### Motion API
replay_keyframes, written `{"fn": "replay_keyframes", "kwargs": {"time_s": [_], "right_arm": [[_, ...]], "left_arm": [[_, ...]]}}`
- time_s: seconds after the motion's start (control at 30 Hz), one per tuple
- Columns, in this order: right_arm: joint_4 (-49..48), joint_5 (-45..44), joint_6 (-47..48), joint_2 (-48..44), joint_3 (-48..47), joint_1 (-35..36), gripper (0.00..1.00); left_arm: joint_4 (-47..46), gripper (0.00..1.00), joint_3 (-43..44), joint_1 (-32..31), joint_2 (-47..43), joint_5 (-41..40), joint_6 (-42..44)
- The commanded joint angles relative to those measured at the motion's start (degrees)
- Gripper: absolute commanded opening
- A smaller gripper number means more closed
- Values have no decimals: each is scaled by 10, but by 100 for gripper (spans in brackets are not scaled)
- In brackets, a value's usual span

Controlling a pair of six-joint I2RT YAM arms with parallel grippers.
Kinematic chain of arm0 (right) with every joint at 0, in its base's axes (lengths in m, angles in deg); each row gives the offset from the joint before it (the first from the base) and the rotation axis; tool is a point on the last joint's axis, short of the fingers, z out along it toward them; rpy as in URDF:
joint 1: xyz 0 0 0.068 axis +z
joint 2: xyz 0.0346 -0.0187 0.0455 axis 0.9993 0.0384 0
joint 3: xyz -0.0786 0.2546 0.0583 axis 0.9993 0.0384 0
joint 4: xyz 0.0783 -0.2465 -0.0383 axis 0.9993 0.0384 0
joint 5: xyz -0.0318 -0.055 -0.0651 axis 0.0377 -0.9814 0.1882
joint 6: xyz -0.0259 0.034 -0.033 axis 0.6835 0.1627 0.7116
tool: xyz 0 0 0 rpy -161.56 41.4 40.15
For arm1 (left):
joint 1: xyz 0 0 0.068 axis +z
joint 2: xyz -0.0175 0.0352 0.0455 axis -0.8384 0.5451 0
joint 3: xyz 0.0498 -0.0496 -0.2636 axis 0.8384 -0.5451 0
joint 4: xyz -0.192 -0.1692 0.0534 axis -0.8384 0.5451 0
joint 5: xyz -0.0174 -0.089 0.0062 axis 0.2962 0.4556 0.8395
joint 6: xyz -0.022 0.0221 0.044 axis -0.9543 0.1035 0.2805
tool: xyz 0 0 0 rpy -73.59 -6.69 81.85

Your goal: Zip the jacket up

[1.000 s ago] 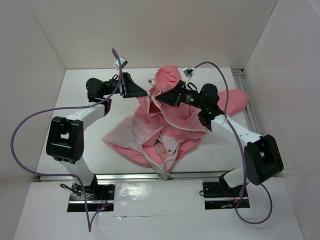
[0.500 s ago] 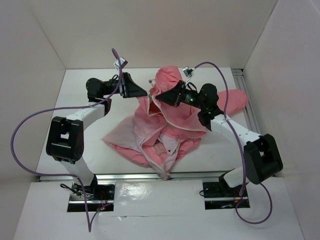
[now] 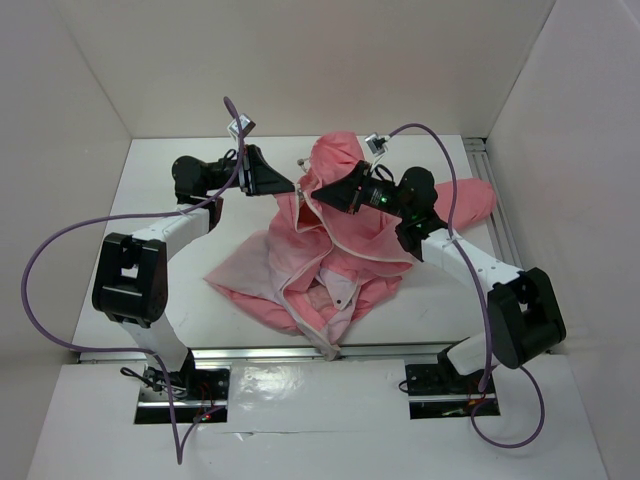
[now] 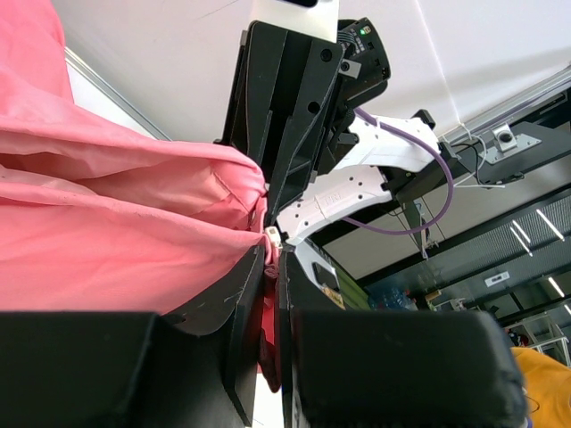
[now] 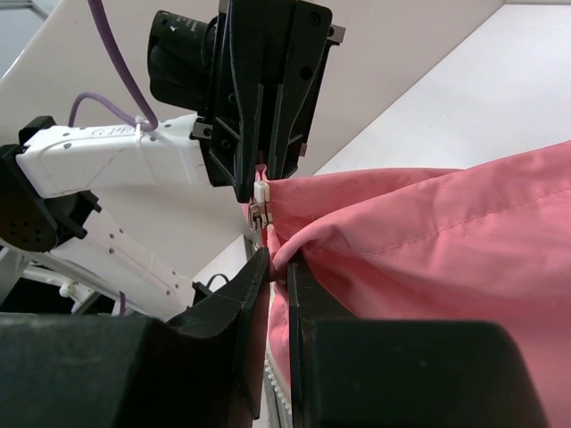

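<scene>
The salmon-pink jacket lies crumpled mid-table, its paler lining spread toward the front left. At its far edge both grippers meet nose to nose. My left gripper is shut on a fold of the jacket, with pink cloth squeezed between its jaws. My right gripper is shut on the jacket too, pinching a fold just below the small metal zipper slider. The slider sits between the two grippers. Zipper teeth run down beside the right jaws.
White walls enclose the table at the back and on both sides. An aluminium rail runs along the right edge. Purple cables loop from each arm. One sleeve reaches toward the right rail.
</scene>
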Motion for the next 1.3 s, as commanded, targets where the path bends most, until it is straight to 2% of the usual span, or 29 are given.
{"fn": "replay_keyframes", "kwargs": {"time_s": [0.0, 1.27], "right_arm": [[-33, 12, 8, -9, -12, 2, 0], [-44, 23, 8, 12, -49, 12, 0]], "left_arm": [[-145, 0, 19, 3, 2, 2, 0], [-162, 0, 19, -8, 2, 7, -10]]}}
